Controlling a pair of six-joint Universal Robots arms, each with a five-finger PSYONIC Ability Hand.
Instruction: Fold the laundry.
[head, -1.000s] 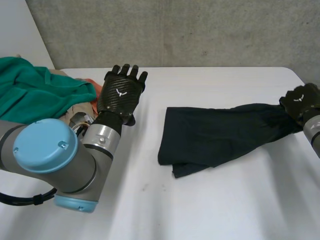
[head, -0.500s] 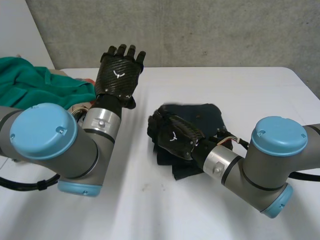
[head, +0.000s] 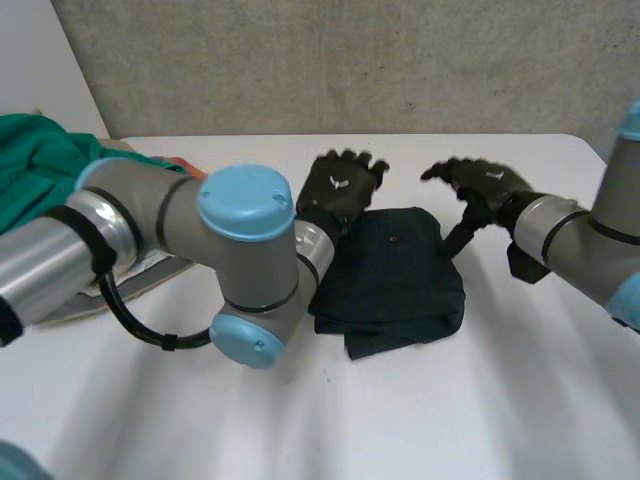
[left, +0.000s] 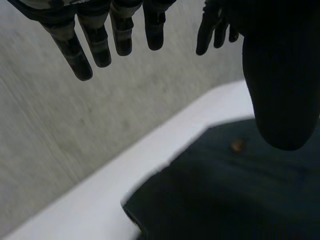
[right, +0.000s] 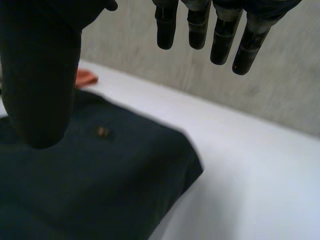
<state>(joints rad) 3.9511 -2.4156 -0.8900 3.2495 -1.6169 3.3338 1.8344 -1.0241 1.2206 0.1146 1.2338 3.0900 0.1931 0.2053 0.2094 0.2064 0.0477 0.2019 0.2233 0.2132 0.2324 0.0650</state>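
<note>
Best to lower the left hand (head: 340, 188), open with fingers straight and empty, onto the far-left corner of the dark garment (head: 395, 275) lying folded on the white table (head: 520, 400). Likewise the right hand (head: 482, 183), open and empty above the far-right corner. Pinch all layers together, fold evenly, smooth flat.

A dark garment (head: 400, 275) lies flat on the white counter (head: 500, 410), at the centre of the frame. It is folded into a rough rectangle of several layers, and a lower layer pokes out at its near-left corner. A small brownish button (head: 393, 238) shows on its top face. At the upper left of the frame, well apart, sits a crumpled heap of green cloth (head: 40, 160) with an orange piece (head: 165, 161) at its edge.
</note>
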